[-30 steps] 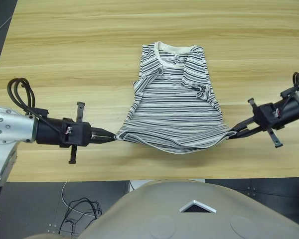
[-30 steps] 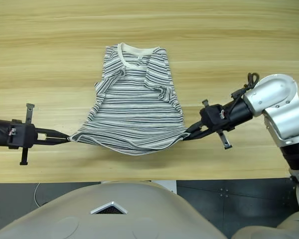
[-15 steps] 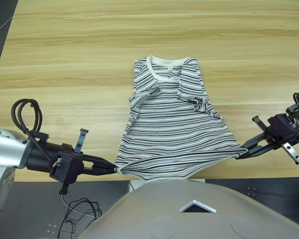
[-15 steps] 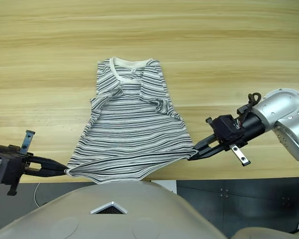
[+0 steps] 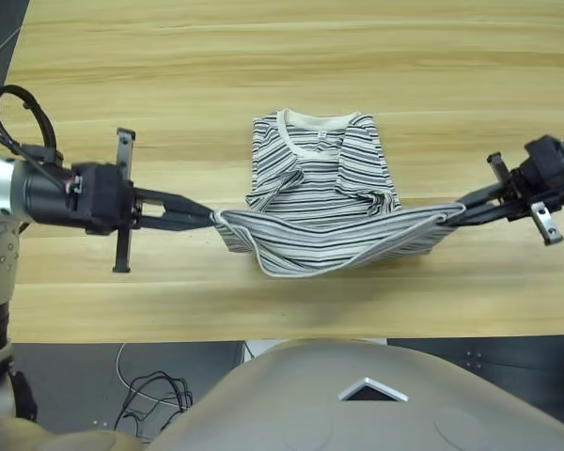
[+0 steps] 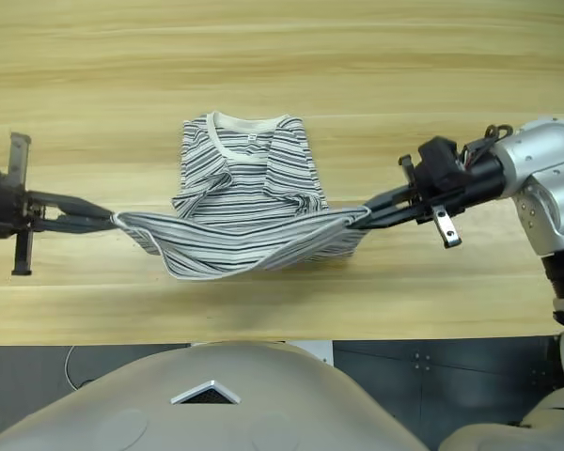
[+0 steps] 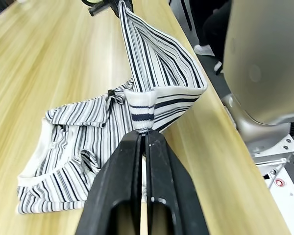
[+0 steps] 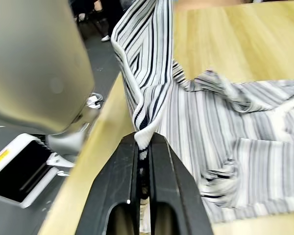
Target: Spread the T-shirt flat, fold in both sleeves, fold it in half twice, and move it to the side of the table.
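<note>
Mid-frame, the soft, limp shirt [image 5: 321, 167] sagged between left hand [image 5: 205, 218] and right hand [image 5: 457, 209], each pinched shut on a hem corner, likely the best hold.

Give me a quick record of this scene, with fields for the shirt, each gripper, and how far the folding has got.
garment: striped T-shirt, collar end lying on the wooden table
hem: lifted off the table, stretched between the two grippers
left gripper: shut on the hem's left corner
right gripper: shut on the hem's right corner
sleeves: already tucked inward
fold stage: hem not yet laid over the collar end
</note>
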Available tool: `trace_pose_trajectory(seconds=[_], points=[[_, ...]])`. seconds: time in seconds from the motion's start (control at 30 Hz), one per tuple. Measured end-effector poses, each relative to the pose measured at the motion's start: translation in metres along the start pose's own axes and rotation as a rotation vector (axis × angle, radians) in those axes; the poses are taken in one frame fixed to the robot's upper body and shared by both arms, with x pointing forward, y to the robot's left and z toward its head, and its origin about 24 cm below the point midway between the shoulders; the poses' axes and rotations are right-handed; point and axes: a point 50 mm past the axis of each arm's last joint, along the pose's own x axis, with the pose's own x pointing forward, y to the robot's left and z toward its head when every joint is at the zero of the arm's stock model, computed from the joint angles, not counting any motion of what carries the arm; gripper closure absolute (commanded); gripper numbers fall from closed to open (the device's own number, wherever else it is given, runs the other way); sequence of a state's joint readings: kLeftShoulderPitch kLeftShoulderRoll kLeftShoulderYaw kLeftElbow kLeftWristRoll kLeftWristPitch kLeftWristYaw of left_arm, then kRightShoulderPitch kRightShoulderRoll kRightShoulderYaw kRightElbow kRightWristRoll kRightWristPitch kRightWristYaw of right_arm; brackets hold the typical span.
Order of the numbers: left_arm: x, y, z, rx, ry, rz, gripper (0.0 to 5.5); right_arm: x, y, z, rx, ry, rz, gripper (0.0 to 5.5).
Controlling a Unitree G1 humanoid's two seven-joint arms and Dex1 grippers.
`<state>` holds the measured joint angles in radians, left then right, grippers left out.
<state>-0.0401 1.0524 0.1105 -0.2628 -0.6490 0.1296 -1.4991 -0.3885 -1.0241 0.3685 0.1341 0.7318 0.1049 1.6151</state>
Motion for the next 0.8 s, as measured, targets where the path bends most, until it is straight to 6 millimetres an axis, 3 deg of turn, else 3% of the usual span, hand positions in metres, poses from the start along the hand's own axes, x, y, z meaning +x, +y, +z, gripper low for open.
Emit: trace_pose_trajectory(seconds=[0.33, 0.53, 0.8], points=[[-0.012, 0.057, -0.027, -0.077, -0.012, 0.127, 5.38, -0.003, -0.058, -0.008, -0.014, -0.047, -0.246, 5.40], [-0.002, 0.092, -0.052, -0.140, -0.033, 0.206, 5.38, 0.001, -0.087, -0.017, 0.001, -0.045, -0.405, 5.40], [0.017, 0.110, -0.095, -0.270, 0.078, 0.331, 5.38, 0.006, -0.103, -0.035, 0.017, 0.048, -0.568, 5.40]])
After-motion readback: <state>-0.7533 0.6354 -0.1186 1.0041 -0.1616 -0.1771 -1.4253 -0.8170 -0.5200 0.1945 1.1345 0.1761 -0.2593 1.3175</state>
